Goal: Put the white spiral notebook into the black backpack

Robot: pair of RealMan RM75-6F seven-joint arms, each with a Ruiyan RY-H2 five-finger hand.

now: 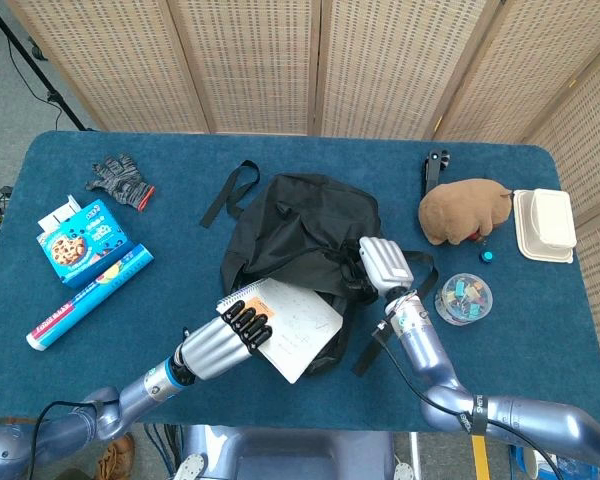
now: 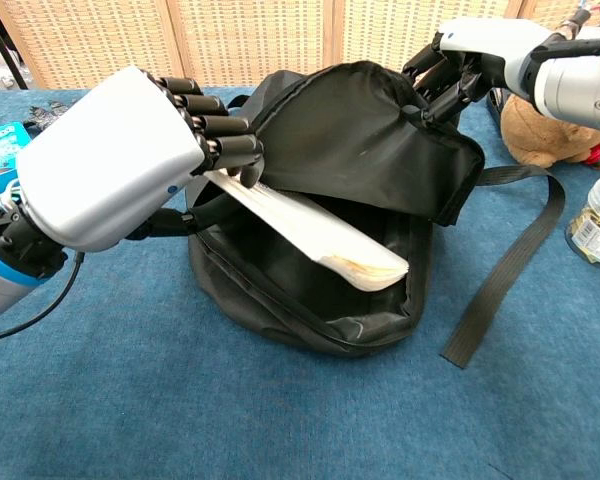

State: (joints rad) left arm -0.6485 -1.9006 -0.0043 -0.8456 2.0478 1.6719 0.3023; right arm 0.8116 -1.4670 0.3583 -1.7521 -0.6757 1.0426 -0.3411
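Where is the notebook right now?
The notebook is held by the left hand, its far end inside the open mouth of the backpack at table centre; the right hand lifts the flap.

The head view looks steeply down from above the robot, taking in the whole blue counter [image 1: 280, 130]. The chest view sits low and close, facing forward across it. Both share the black backpack [image 1: 300, 235] [image 2: 370, 150] at centre.

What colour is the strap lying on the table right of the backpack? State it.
Black strap, clearest in the chest view.
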